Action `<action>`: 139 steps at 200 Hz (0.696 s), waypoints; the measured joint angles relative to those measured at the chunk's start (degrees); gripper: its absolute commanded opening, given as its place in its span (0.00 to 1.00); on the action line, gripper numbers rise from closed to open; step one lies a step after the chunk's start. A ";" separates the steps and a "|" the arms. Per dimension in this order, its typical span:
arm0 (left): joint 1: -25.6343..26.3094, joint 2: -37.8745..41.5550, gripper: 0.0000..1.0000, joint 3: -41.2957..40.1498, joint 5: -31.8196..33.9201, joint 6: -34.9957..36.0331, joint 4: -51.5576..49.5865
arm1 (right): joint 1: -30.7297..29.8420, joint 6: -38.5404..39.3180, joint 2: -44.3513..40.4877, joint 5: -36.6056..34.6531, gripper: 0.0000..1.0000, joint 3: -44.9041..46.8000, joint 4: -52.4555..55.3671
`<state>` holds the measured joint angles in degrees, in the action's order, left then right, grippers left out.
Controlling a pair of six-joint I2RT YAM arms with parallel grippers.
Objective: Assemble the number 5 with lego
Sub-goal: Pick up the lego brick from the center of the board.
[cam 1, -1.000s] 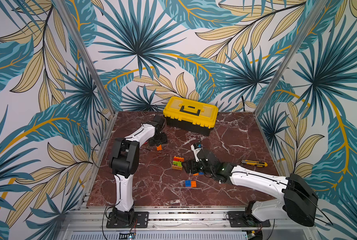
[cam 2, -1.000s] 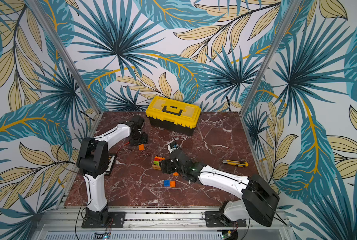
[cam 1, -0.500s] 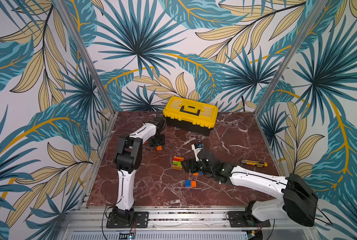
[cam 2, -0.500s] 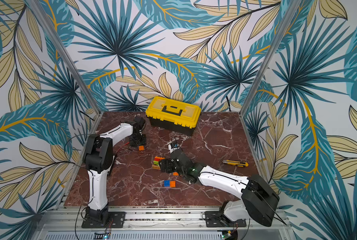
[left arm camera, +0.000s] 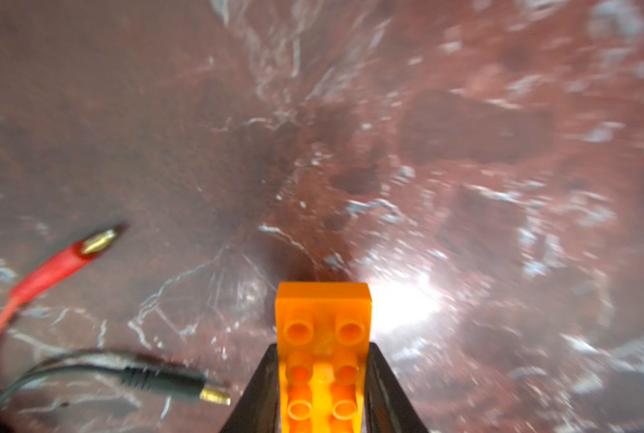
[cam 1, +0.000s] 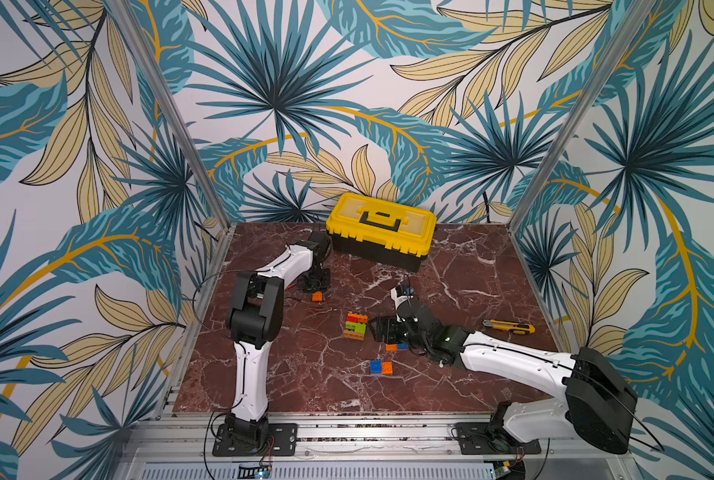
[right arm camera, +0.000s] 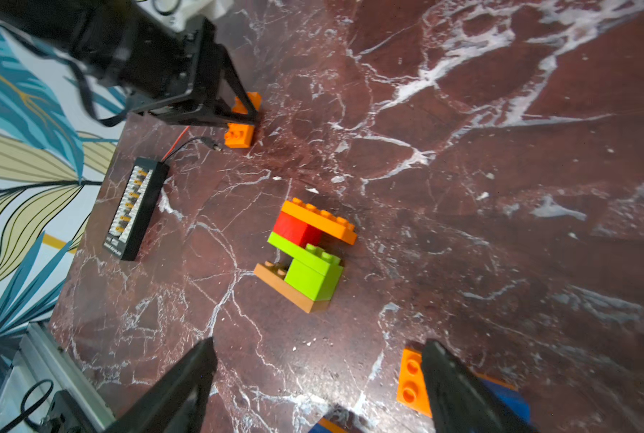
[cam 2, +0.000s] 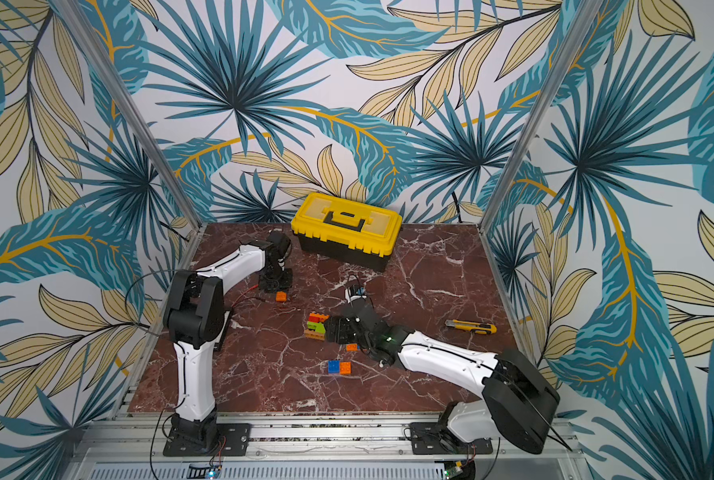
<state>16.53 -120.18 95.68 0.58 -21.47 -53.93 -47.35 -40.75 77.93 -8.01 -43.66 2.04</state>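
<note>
Five-shaped stack (right arm camera: 305, 255) largely built — left gripper (left arm camera: 322, 350) clamped on orange brick (left arm camera: 323, 318), right gripper (right arm camera: 318, 343) spread wide, empty; loose bricks (cam 1: 381, 368) unplaced.

The orange brick (left arm camera: 323, 307) clamped in the left gripper (left arm camera: 323, 345) runs off the left wrist picture's edge. The red lead (left arm camera: 50, 270) and black lead (left arm camera: 155, 378) are blurred. In the right wrist view a finger (right arm camera: 459, 390) of the right gripper (right arm camera: 318, 342) covers part of an orange piece (right arm camera: 410, 380), and the blue brick (right arm camera: 511, 403) behind it is partly hidden by it too. The label on the black strip (right arm camera: 135, 210) is too small to read.
</note>
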 measured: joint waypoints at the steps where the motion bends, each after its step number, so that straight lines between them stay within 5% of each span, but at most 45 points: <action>1: 0.09 0.22 0.28 -0.04 0.02 0.07 0.02 | 0.26 -0.17 -0.11 -0.04 0.88 0.02 0.20; 69: 12.44 22.18 0.23 -7.76 -5.60 8.94 8.28 | 14.95 -5.92 -8.66 2.16 0.87 2.95 14.23; 139: 27.80 15.06 0.21 -7.67 -11.39 22.21 12.46 | 30.93 -6.80 -17.46 6.08 0.88 5.95 28.06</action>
<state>44.34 -105.12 88.01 -10.81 0.73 -41.47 -16.43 -47.55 60.47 -1.93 -37.71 30.11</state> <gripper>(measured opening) 0.348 0.876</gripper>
